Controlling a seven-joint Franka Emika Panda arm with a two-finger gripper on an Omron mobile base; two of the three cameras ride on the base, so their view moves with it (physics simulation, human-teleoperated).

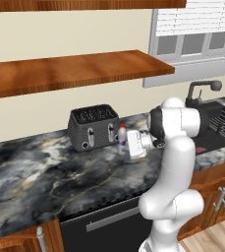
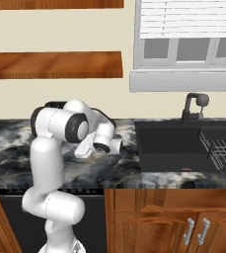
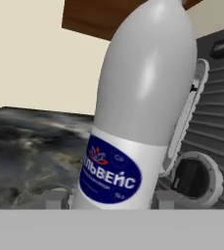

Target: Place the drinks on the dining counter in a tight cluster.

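Note:
A small clear bottle (image 1: pixel 122 138) with a red cap stands upright on the marbled worktop (image 1: pixel 45 172), just in front of the toaster. In the hand view the bottle (image 3: pixel 143 112) looms close, with a blue label low on its body. My gripper (image 1: pixel 123 145) reaches to it from the right, at label height. The gripper (image 3: pixel 111 197) is open, with one fingertip (image 3: pixel 55 197) on each side of the bottle's base and a narrow gap on the left. The dining counter is out of view.
A dark toaster (image 1: pixel 93 126) stands right behind the bottle. A black sink (image 2: pixel 183 143) with a faucet (image 1: pixel 197 91) and a dish rack (image 2: pixel 220 146) lies to the right. Wooden shelves (image 1: pixel 70 71) hang over the worktop.

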